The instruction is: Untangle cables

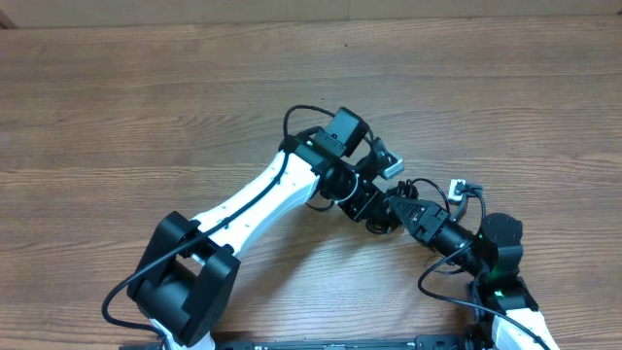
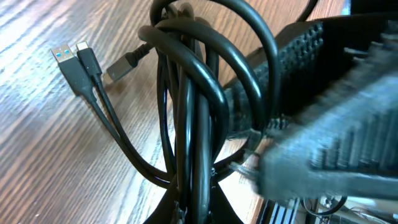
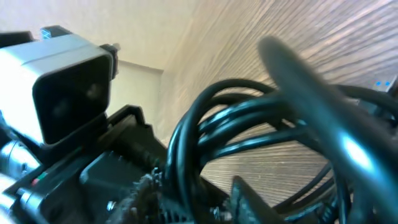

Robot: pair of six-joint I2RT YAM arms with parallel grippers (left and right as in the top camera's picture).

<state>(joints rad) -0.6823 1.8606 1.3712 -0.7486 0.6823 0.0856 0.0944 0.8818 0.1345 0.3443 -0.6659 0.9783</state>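
The cables (image 2: 186, 93) are a bundle of thin black cords looped together. In the left wrist view they rise from my left gripper (image 2: 196, 208), which is shut on several strands at the bottom. Three plug ends (image 2: 78, 59) rest on the wood at the upper left. My right gripper (image 3: 193, 186) straddles the same loops (image 3: 211, 124), with strands loose between its open fingers; the view is blurred. Overhead, the left gripper (image 1: 367, 204) and right gripper (image 1: 398, 210) meet nose to nose at the table's middle. The bundle is mostly hidden beneath them.
The wooden table (image 1: 146, 107) stretches around both arms. The left arm (image 1: 253, 199) reaches in from the bottom left. The right arm (image 1: 491, 253) comes in from the bottom right, with thicker black arm cables looping beside it. The left wrist's camera box (image 3: 62, 87) is close to the right gripper.
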